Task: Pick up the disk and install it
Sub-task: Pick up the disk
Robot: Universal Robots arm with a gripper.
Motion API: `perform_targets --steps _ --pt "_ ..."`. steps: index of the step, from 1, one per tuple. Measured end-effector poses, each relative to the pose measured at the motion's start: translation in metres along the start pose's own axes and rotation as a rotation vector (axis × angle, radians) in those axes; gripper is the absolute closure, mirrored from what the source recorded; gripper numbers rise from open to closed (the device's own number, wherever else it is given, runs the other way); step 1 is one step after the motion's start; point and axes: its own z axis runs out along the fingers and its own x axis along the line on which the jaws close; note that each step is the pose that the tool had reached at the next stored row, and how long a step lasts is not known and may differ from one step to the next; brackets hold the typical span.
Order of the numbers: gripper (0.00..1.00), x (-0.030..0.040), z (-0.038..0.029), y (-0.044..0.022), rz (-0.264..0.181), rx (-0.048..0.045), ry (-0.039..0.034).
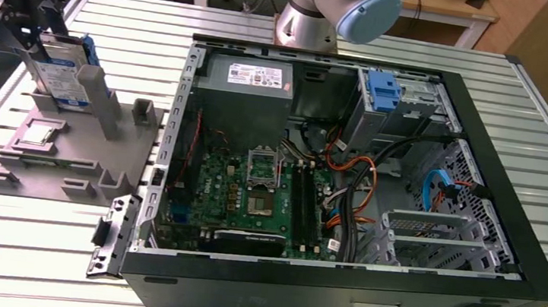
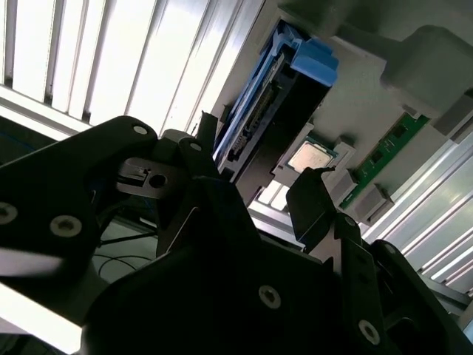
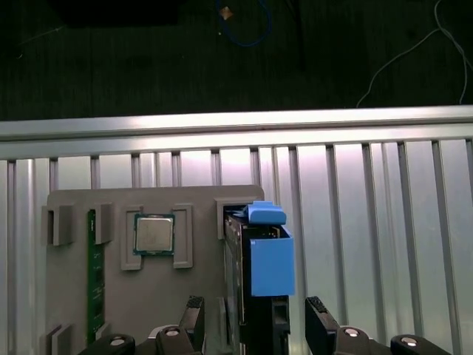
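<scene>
blue-framed, the disk (image 3: 270, 266) stands upright in a slot of the grey fixture (image 3: 148, 303), with a processor (image 3: 154, 234) and a memory stick (image 3: 92, 274) in neighbouring recesses. the pick seems in hand: the gripper (image 3: 255, 314) straddles the disk, fingers spread and clear of it; a sound grasp calls for closing squarely on both flanks.

Nothing legible but DELL on the green motherboard. The white label on the power-supply box (image 1: 258, 76), the white-and-blue label on the disk (image 1: 58, 76) and the markings on the processor (image 3: 154, 234) lid are too small to read.
</scene>
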Motion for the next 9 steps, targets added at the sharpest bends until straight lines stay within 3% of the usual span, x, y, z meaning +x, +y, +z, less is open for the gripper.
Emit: perform_targets --steps 9 --pt "0.35 0.0002 0.0026 -0.0001 0.001 0.0001 -0.0002"
